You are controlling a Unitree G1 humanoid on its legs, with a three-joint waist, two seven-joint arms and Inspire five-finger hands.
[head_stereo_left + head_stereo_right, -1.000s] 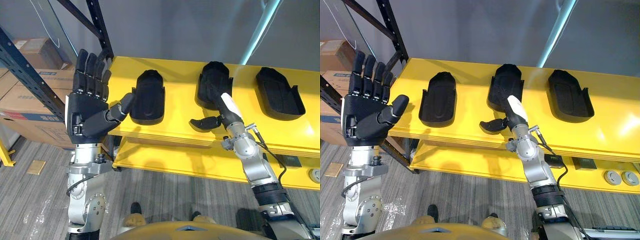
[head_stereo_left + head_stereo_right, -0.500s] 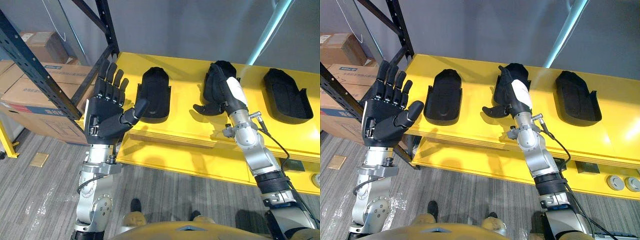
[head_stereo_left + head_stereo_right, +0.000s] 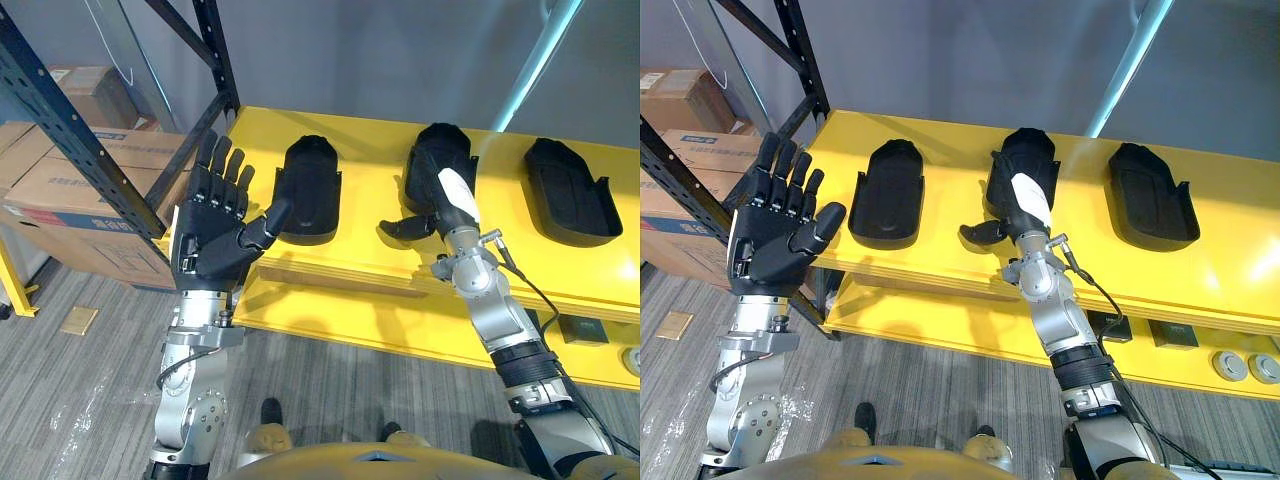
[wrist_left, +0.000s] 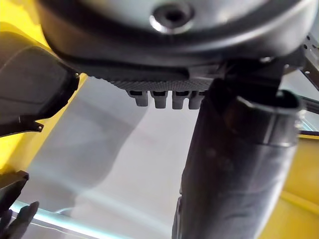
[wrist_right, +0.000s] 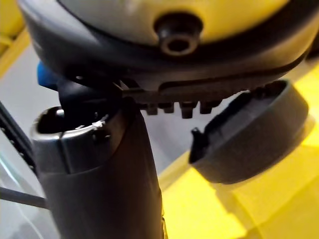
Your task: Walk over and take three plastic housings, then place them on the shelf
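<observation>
The middle housing [image 3: 441, 145] lies on the yellow counter [image 3: 360, 262] just ahead of the right hand [image 3: 445, 205], its long axis in line with the fingers. That hand is spread, thumb out sideways, gripping nothing. The left hand [image 3: 205, 238] hangs wide open, farther off. The housing looks like a shallow, black, rimmed shell.

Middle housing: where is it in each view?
Left eye: middle housing, centre of yellow shelf.
Right eye: same spot.
Right wrist: probably the dark shell on yellow.
Left wrist: cannot tell; a dark housing at the edge.
Shared landmark: the yellow shelf.
</observation>
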